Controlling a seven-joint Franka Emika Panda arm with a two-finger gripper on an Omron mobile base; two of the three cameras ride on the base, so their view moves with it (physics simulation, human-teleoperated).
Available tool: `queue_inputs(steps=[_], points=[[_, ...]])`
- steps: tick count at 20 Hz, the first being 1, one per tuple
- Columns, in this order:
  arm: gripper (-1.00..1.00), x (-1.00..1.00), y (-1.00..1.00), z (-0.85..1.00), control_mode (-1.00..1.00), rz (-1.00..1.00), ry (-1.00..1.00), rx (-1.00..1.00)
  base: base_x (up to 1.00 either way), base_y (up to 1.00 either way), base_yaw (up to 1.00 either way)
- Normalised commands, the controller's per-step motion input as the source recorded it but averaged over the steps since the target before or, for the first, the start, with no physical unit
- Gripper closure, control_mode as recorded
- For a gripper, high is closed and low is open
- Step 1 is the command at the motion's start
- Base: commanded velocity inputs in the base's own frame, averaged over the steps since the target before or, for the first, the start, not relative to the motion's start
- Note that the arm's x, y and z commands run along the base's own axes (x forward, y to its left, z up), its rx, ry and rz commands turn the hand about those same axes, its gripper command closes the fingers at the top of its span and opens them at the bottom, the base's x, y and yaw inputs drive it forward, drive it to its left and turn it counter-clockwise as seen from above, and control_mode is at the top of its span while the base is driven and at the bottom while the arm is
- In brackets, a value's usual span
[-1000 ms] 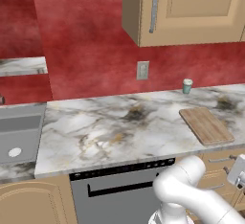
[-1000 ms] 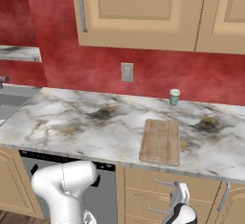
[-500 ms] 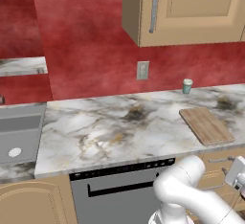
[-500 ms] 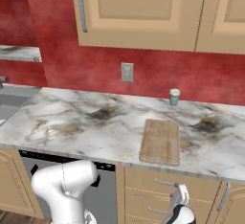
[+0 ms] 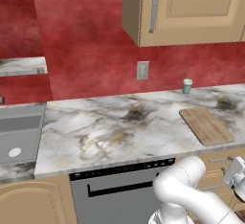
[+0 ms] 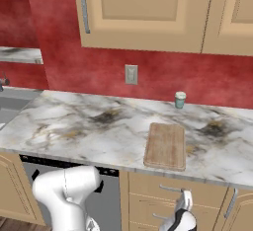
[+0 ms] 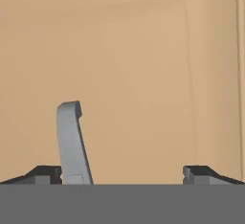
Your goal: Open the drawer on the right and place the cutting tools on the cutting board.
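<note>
Drawer (image 6: 170,200) shut, front flush with the cabinet face under the counter (image 6: 74,126), below the board (image 6: 166,145); grey bar handle (image 6: 170,190) long axis level along the front. Cutting tools not seen with the drawer closed.

Gripper (image 6: 186,199) low in front of that drawer front in the right base view, white hand also at the lower right edge of the left base view (image 5: 235,173). Seen from the hand camera: fingers (image 7: 45,174) spread wide, dark tips at either bottom corner, nothing clasped between them. Handle (image 7: 71,141) rising as a grey bar just inside the left tip, close to it — touching or not, cannot tell. Plain tan panel behind, a thin seam down its right side.

Board lying flat on the counter, long axis running from the front edge back toward the wall, near end just at the counter lip. Bare marble on both sides of it, more to its left than right. Small green cup (image 6: 180,99) with a white lid standing upright by the red wall, well apart from the board's far end. No writing readable on the cup or anywhere else.

Dishwasher (image 5: 119,192) front dark grey left of the drawers, arm's white links crossing before it. Sink (image 5: 19,132) at the far left of the counter. Outlet (image 6: 131,74) on the wall, upper cabinets (image 6: 148,13) closed above.
</note>
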Motion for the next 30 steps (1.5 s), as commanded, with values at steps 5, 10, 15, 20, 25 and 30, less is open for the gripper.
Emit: queue_inputs(steps=[5,10,15,20,25,30], points=[[-1.00,0.21,0.00,0.00,-1.00,-0.13,0.00,0.00,0.00,0.00,0.00],[-1.00,0.04,0.00,0.00,-1.00,-0.02,0.00,0.00,0.00,0.00,0.00],[-1.00,0.13,0.00,0.00,-1.00,0.00,0.00,0.00,0.00,0.00,0.00],[-1.00,0.08,0.00,0.00,-1.00,0.00,0.00,0.00,0.00,0.00,0.00],[-1.00,-0.02,0.00,0.00,-1.00,0.00,-0.04,0.00,0.00,0.00,0.00],[-1.00,-0.02,0.00,0.00,-1.00,0.00,-0.08,0.00,0.00,0.00,0.00]])
